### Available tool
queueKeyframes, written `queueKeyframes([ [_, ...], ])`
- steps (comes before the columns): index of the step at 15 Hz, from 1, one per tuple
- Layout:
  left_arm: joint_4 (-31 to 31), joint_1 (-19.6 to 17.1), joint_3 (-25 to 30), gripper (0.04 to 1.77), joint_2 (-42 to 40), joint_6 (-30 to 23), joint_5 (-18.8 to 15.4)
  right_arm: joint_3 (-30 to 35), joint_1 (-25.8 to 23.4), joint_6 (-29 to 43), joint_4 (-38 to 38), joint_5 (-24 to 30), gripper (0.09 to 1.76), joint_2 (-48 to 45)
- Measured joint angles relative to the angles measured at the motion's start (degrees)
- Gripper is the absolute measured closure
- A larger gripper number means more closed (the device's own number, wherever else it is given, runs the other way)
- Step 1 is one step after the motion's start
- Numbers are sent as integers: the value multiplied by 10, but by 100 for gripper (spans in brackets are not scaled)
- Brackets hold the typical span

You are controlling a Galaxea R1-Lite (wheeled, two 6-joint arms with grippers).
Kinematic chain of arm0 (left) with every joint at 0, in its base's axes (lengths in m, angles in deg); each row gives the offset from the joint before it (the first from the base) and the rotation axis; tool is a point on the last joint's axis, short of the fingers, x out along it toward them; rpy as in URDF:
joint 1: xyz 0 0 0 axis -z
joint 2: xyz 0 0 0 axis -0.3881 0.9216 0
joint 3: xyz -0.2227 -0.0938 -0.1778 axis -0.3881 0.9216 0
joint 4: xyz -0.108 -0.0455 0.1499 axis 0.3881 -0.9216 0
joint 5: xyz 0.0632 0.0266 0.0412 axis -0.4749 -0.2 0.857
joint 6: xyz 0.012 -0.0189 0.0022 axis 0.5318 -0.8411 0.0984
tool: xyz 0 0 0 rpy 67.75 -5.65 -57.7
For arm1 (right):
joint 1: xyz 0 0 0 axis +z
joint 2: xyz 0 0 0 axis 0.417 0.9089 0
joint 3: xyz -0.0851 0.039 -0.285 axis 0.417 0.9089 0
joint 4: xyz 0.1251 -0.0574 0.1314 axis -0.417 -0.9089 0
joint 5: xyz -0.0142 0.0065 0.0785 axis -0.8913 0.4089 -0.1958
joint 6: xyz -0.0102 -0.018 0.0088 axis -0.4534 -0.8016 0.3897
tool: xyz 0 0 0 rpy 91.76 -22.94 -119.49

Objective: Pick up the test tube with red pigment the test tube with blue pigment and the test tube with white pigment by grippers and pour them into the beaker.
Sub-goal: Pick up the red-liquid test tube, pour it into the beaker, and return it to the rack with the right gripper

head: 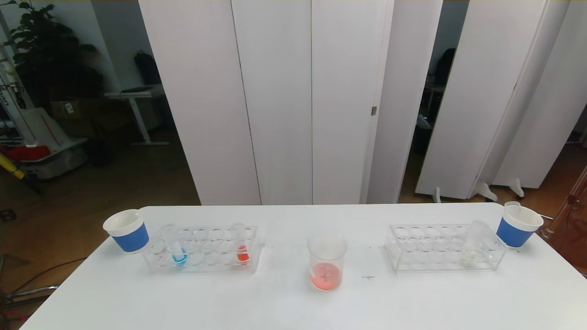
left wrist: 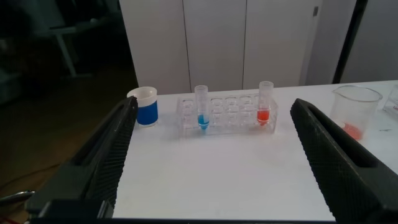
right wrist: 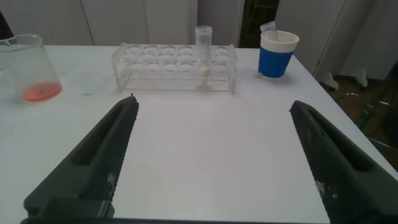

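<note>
The left gripper moves while the right waits, both with fingers spread wide and empty above a white table (head: 284, 302) set with tubes, racks and a beaker.

The beaker (head: 326, 261) stands mid-table with red-orange pigment in its bottom. In the clear rack on the robot's left (head: 204, 250), the blue tube (head: 176, 250) stands upright near the end by a blue-sleeved paper cup (head: 127, 230), and the red tube (head: 241, 249) stands upright near the end closer to the beaker. The white tube (head: 472, 245) stands in the right rack (head: 442, 247), near a second cup (head: 518, 225). The left gripper (left wrist: 211, 162) faces the left rack from well back; the right gripper (right wrist: 211, 155) faces the right rack likewise.
</note>
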Motion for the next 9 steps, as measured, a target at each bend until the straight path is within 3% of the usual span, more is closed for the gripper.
queueKeyframes([
  [5,10,25,-103,6,122,-10,12,0,0,0,0,0,10,0],
  [9,103,31,-147,6,250,-34,29,0,0,0,0,0,10,0],
])
